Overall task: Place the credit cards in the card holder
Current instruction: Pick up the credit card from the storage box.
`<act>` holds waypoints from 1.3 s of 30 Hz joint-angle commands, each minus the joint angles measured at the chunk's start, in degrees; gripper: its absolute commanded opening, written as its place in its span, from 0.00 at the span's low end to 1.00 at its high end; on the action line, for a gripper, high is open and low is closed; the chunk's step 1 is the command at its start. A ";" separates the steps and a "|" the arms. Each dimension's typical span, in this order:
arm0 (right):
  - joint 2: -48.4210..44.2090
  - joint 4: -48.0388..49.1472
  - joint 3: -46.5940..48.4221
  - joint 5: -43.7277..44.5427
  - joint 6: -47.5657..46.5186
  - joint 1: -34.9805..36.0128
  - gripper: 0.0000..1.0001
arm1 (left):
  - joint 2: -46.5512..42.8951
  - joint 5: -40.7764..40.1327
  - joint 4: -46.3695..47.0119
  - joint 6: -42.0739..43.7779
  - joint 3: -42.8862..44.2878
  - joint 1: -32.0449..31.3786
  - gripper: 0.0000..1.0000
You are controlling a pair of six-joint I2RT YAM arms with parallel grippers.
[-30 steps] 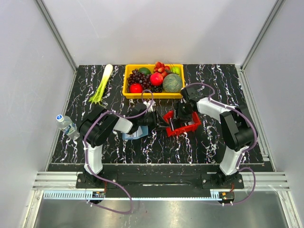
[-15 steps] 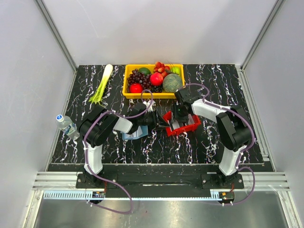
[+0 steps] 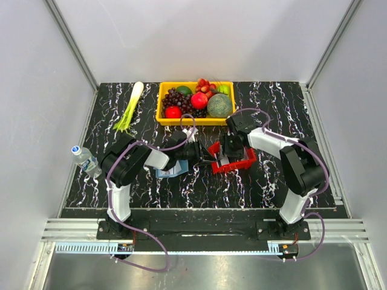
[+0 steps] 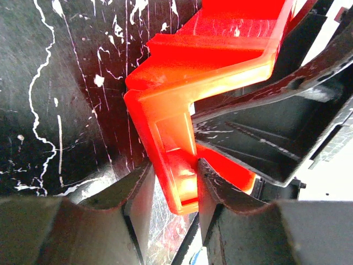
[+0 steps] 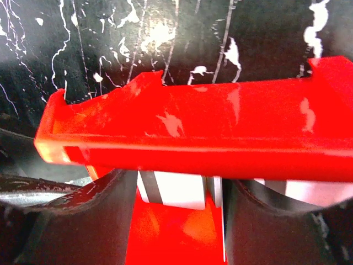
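Note:
The red tray (image 3: 242, 163) lies at mid table. My left gripper (image 3: 207, 158) is shut on the tray's left corner; in the left wrist view the red tray wall (image 4: 182, 132) sits pinched between my left gripper's (image 4: 175, 167) two fingers. My right gripper (image 3: 228, 151) dips into the tray from behind and stands open. In the right wrist view a white credit card with a dark stripe (image 5: 179, 189) lies between the fingertips of my right gripper (image 5: 179, 185), and a thin card (image 5: 220, 207) stands on edge against the right finger. The blue card holder (image 3: 171, 171) peeks out under my left arm.
A yellow basket (image 3: 187, 121) full of fruit stands just behind the tray. A leek (image 3: 130, 107) lies at the back left and a water bottle (image 3: 84, 158) at the left edge. The red tray's far wall (image 5: 193, 130) crosses in front of my right fingers.
My right wrist shifted a little left over the tray, then eased back right. Left gripper and tray have stayed put.

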 commanded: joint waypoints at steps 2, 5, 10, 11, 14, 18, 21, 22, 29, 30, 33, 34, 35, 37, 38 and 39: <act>-5.53 -0.84 -0.33 -2.39 0.80 -2.98 0.63 | -1.46 1.07 2.29 2.22 1.29 -0.51 0.28; -5.88 -0.93 -0.42 -3.54 0.80 -4.03 0.63 | -1.46 1.16 2.29 2.22 1.20 -0.51 0.29; -5.45 -0.22 -0.86 -6.17 0.89 -4.57 0.47 | -1.29 1.25 2.20 2.22 1.29 -0.51 0.29; -5.10 -0.22 -0.86 -6.09 0.98 -4.57 0.43 | -1.28 1.16 2.29 2.13 1.29 -0.51 0.28; -4.74 -0.31 -1.03 -5.13 1.15 -4.57 0.27 | -1.37 1.25 2.29 2.04 1.38 -0.51 0.28; -6.31 -0.93 -0.59 -2.76 0.72 -4.57 0.13 | -1.63 1.16 2.29 2.13 1.12 -0.42 0.28; -9.47 -0.84 0.11 -0.47 0.10 -4.57 0.00 | -1.64 1.07 2.20 2.22 1.12 -0.42 0.28; -10.44 -0.84 0.55 -0.12 -0.42 -4.57 0.00 | -1.72 1.07 2.20 2.31 1.03 -0.50 0.28; -13.87 -2.33 2.31 1.47 -1.84 -4.57 0.00 | -2.07 0.81 1.23 2.75 1.47 -0.51 0.28; -14.32 -2.33 2.31 1.47 -1.58 -4.57 0.00 | -2.08 0.81 1.23 2.83 1.38 -0.51 0.28; -15.37 -2.33 2.48 0.94 -0.87 -4.57 0.00 | -2.43 0.72 0.79 3.10 1.73 -0.51 0.28; -15.90 -2.16 2.48 0.77 -0.70 -4.57 0.00 | -2.43 0.72 0.71 3.19 1.73 -0.51 0.28; -16.51 -2.24 2.57 0.59 -0.35 -4.57 0.00 | -2.69 0.81 0.62 3.36 1.64 -0.51 0.29; -17.65 -2.16 2.75 0.42 0.62 -4.57 0.00 | -3.13 0.89 0.44 3.62 1.73 -0.51 0.29; -18.09 -2.16 2.92 0.24 1.23 -4.57 0.00 | -3.48 0.81 0.27 3.80 1.73 -0.51 0.29; -18.62 -1.98 3.10 0.24 2.20 -4.57 0.00 | -4.00 0.63 -0.26 4.32 1.82 -0.51 0.29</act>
